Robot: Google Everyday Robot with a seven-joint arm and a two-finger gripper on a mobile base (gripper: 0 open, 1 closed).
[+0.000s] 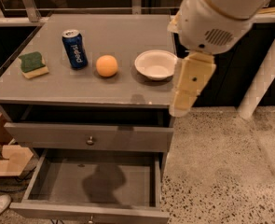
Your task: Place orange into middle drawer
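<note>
The orange [106,65] sits on the bench [104,31] about midway between its left and right edges and nearer the front edge; a blue can [75,49] stands just to its left and a white bowl [156,64] lies near its right, so it has a neighbour on either side but touches neither. A sponge [33,64] lies by the left edge, well out of the way.

The gripper [181,104] hangs point-down just off the front right corner of the bench, beside the bowl; whether it is released or clenched cannot be told, though the orange is plainly not in it. It is moving along clear of the top, likely so that it can come at the fruit from above.

Below the front edge, the middle drawer [58,181] is pulled out with its grey floor bare, ready to receive; the drawer above [90,140] is shut, so it will not block a straight drop. The pick has not yet begun.
</note>
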